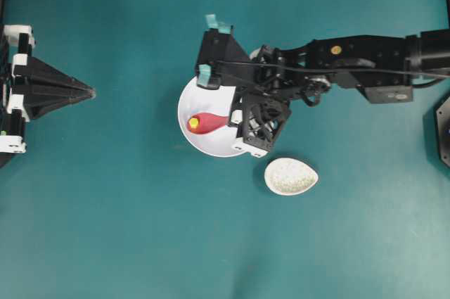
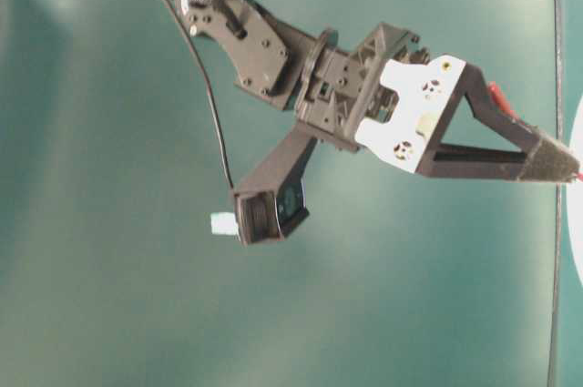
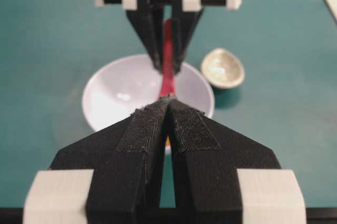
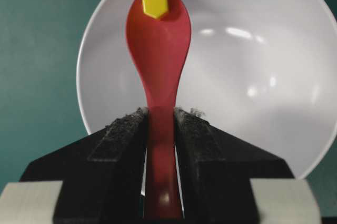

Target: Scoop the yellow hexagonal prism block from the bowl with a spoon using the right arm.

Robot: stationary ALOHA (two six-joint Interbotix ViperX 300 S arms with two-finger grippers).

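The yellow hexagonal prism block [image 4: 155,4] lies in the far end of the scoop of the pink-red spoon [image 4: 158,50]. My right gripper [image 4: 160,112] is shut on the spoon's handle, holding it over the white bowl [image 4: 253,76]. From overhead the block [image 1: 193,124] and the spoon [image 1: 209,122] sit over the left half of the bowl [image 1: 211,148], with the right gripper [image 1: 235,119] at the bowl's right side. My left gripper [image 1: 90,92] rests far to the left, its pads [image 3: 152,124] closed together on nothing.
A small speckled off-white oval dish [image 1: 290,176] stands just right of and below the bowl, and it shows behind the bowl in the left wrist view [image 3: 222,68]. The right arm [image 1: 365,60] stretches in from the right edge over the teal table.
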